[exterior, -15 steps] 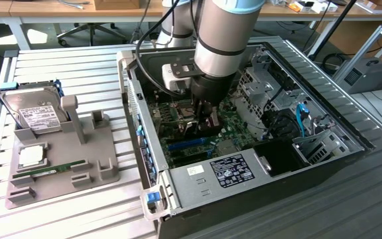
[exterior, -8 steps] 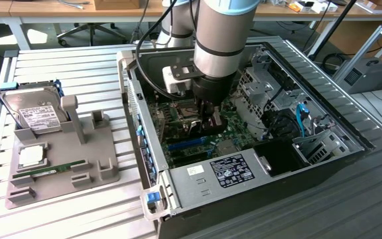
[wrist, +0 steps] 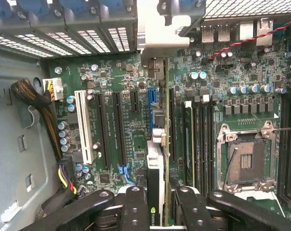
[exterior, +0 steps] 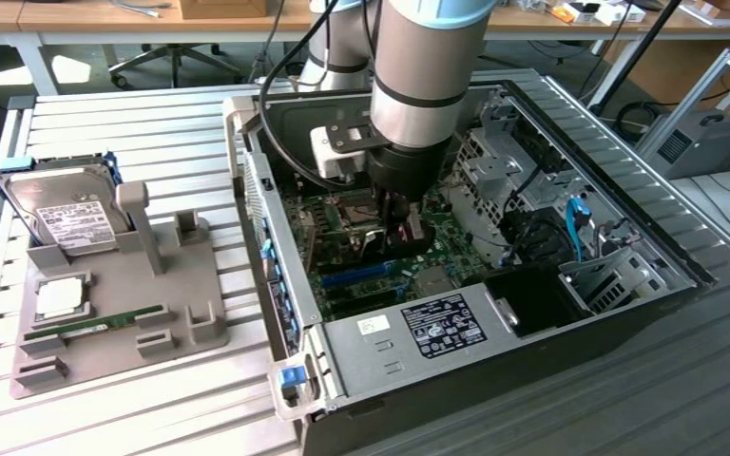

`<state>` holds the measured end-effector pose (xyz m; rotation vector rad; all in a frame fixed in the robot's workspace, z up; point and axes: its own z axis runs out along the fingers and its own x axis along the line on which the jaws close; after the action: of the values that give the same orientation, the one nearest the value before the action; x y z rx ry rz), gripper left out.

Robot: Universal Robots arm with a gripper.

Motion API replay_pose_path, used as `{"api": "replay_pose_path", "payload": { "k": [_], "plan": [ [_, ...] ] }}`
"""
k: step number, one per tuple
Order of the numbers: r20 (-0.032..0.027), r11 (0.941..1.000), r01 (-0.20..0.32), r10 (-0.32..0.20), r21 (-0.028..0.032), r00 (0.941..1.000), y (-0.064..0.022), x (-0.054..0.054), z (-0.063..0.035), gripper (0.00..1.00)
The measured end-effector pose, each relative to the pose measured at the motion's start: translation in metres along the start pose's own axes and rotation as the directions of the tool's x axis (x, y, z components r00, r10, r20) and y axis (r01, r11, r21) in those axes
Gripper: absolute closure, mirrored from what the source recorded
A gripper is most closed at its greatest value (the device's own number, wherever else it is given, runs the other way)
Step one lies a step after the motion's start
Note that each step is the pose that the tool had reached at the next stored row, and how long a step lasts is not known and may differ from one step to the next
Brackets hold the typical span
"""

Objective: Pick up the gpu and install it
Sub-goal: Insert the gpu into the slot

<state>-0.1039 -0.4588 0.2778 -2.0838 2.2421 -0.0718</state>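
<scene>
Deep in the open computer case (exterior: 282,313), my gripper (exterior: 403,233) is shut on the gpu (exterior: 406,239), a dark card held on edge just above the green motherboard (exterior: 339,256). The wrist view looks straight down along the gpu (wrist: 156,178). It is a thin card with a black cover, clamped between the two black fingers (wrist: 136,207). Its silver end bracket (wrist: 155,29) reaches the case's rear slot wall. The card runs beside a long blue slot (wrist: 152,103). I cannot tell whether its lower edge sits in a slot.
A grey fixture (exterior: 187,294) on the slatted table holds a silver hard drive (exterior: 67,214), a processor chip (exterior: 61,299) and a memory stick (exterior: 92,325). Inside the case are the power supply (exterior: 435,328), drive cages (exterior: 606,275), an empty processor socket (wrist: 246,159) and a cable bundle (wrist: 34,96).
</scene>
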Motion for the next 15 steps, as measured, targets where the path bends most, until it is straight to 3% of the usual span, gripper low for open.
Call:
{"api": "replay_pose_path", "payload": {
  "k": [4, 5, 6, 7, 15],
  "plan": [
    [0.0006, 1.0000, 0.001, -0.001, 0.0052, 1.0000, 0.0003, 0.0000, -0.0001, 0.73],
    [0.0061, 0.9999, 0.003, -0.003, 0.0159, 1.0000, 0.0006, 0.0002, -0.0001, 0.73],
    [0.0141, 0.9998, 0.005, -0.006, 0.0216, 0.9999, 0.0005, 0.0005, 0.0000, 0.73],
    [0.0181, 0.9997, 0.006, -0.007, 0.0237, 0.9998, 0.0007, 0.0009, -0.0001, 0.73],
    [0.0204, 0.9996, 0.010, -0.011, 0.0249, 0.9997, 0.0010, 0.0027, -0.0001, 0.73]
  ]
}}
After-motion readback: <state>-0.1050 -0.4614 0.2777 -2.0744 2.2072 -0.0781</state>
